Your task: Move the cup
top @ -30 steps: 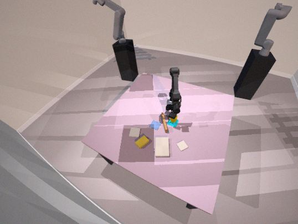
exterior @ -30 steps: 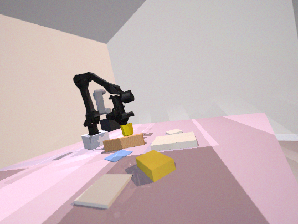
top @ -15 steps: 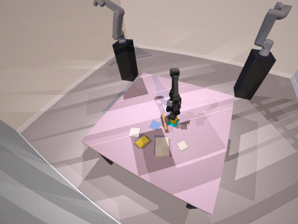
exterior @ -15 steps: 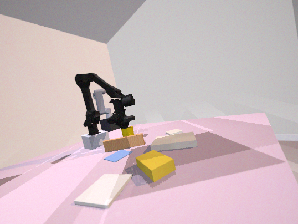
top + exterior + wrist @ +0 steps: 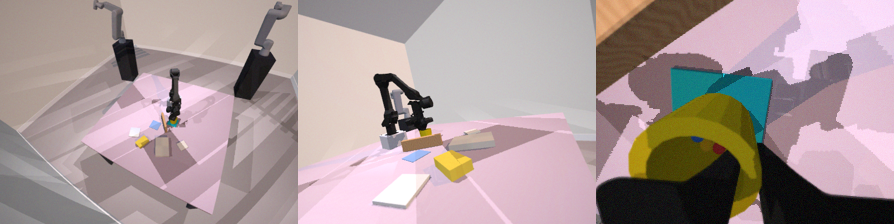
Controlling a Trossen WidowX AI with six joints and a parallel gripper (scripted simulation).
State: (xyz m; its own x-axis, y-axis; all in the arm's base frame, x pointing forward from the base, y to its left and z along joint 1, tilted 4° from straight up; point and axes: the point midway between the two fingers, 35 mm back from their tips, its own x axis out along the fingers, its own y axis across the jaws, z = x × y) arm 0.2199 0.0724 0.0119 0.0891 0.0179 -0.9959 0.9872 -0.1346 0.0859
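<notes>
The yellow cup (image 5: 174,121) (image 5: 426,132) (image 5: 716,112) is over the teal pad (image 5: 173,125) (image 5: 688,87), its base low at the pad; whether it touches is unclear. In the wrist view a blue marble (image 5: 697,139), an orange marble (image 5: 707,146) and a red marble (image 5: 719,148) lie inside it. My gripper (image 5: 173,117) (image 5: 424,128) (image 5: 748,147) is shut on the cup's wall, one finger inside and one outside. The blue pad (image 5: 155,125) (image 5: 416,156) lies bare beyond the wooden bar. The bar hides the teal pad in the exterior view.
The wooden bar (image 5: 164,122) (image 5: 422,142) (image 5: 656,27) stands between the two pads. A yellow block (image 5: 142,141) (image 5: 448,166), a white tile (image 5: 134,132) (image 5: 403,191), a large beige block (image 5: 162,147) (image 5: 472,142) and a small cream tile (image 5: 182,145) (image 5: 472,132) lie on the pink table.
</notes>
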